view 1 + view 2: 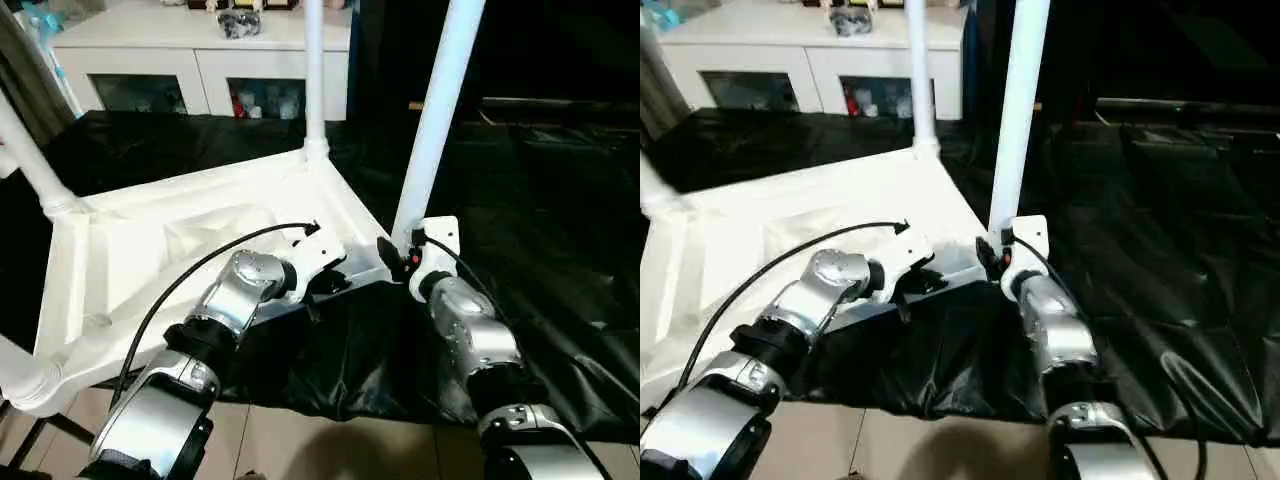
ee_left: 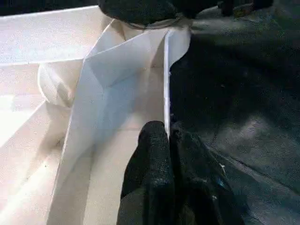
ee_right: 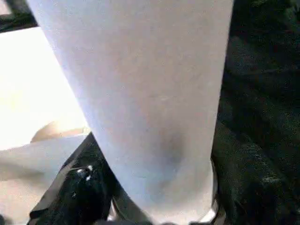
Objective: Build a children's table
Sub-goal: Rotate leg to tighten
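Note:
The children's table lies upside down on black cloth, its ribbed white top (image 1: 150,250) facing up. Two white legs stand in the far corner (image 1: 314,70) and the left corner (image 1: 30,160), and a third shows at the near left corner (image 1: 20,380). My left gripper (image 2: 167,129) is shut on the top's thin near rim (image 2: 165,75), close to the right corner. My right gripper (image 1: 400,255) is slightly open around the base of the fourth leg (image 1: 440,110), which stands nearly upright at that corner; the wide leg (image 3: 140,93) sits between its fingers (image 3: 79,187).
A white cabinet (image 1: 200,60) with glass doors stands behind the work surface. Black cloth (image 1: 540,220) covers the surface to the right and front. Light floor tiles (image 1: 300,440) show below the near edge.

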Available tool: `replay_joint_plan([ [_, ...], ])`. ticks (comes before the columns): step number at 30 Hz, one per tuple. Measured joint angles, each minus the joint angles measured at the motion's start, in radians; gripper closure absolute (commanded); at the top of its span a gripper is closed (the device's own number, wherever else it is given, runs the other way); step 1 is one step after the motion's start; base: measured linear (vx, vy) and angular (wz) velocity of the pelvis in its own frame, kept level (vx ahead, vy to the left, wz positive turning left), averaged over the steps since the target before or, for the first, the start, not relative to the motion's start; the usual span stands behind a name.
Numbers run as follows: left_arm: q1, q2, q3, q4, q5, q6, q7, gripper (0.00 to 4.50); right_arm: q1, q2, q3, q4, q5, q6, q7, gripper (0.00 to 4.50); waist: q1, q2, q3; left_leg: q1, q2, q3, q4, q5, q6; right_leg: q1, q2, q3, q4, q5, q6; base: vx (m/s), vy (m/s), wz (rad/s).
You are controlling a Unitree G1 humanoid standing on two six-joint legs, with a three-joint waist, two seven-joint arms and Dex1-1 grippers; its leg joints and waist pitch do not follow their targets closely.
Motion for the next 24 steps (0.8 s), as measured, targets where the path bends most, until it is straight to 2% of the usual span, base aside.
replay_joint_plan([
  [3,0.009,0.002,-0.001,-0.010,0.000,-0.021,0.003,4.50,-0.001,0.005,-0.001,-0.001,0.001,-0.012,0.006,1.05,0.001,0.000,0.000,0.000,0.000,0.000,0.000,0.000,0.000,0.000,0.000,0.000,0.001,0.007,0.000,0.000,0.000,0.00],
  [4,0.012,0.006,-0.001,-0.014,0.000,-0.030,-0.002,4.50,-0.001,0.005,-0.001,-0.001,0.002,-0.017,0.011,0.80,0.001,0.000,0.000,0.000,0.000,0.000,-0.001,0.000,0.000,-0.001,0.000,0.000,0.002,0.007,0.000,0.000,0.000,0.00],
  [8,0.019,0.034,0.001,-0.030,-0.011,-0.055,-0.053,4.50,0.002,-0.013,0.010,-0.006,0.000,-0.035,0.102,0.76,0.000,0.001,0.000,-0.004,0.001,0.000,-0.005,0.000,0.000,-0.005,0.001,0.000,0.002,0.010,-0.003,0.000,0.000,0.00],
  [12,0.039,0.065,0.002,-0.056,-0.042,-0.079,-0.135,4.50,0.033,-0.089,0.059,-0.058,0.001,-0.025,0.269,0.76,0.003,0.001,0.000,-0.009,0.003,0.000,-0.006,0.000,0.002,-0.010,0.002,-0.003,0.002,0.008,-0.004,0.000,0.000,0.00],
  [16,0.051,0.099,-0.004,-0.066,-0.062,-0.102,-0.240,4.50,0.079,-0.173,0.112,-0.129,0.020,-0.004,0.470,0.76,0.016,0.002,0.000,-0.010,0.004,0.000,-0.004,0.002,0.005,-0.009,0.003,-0.003,0.003,0.008,-0.005,0.000,0.000,0.00],
  [21,0.053,0.137,-0.020,-0.066,-0.072,-0.130,-0.331,4.50,0.112,-0.258,0.161,-0.198,0.048,0.026,0.680,0.76,0.020,0.003,0.001,-0.009,0.004,0.001,-0.001,0.000,0.001,-0.007,0.002,-0.001,0.003,0.008,-0.004,0.000,0.000,0.00],
  [24,0.053,0.153,-0.028,-0.066,-0.079,-0.154,-0.379,4.50,0.134,-0.324,0.195,-0.253,0.059,0.044,0.800,0.76,0.034,0.002,0.001,-0.008,0.004,0.002,-0.001,0.000,0.001,-0.006,0.002,-0.001,0.003,0.008,-0.004,0.000,0.000,0.00],
])
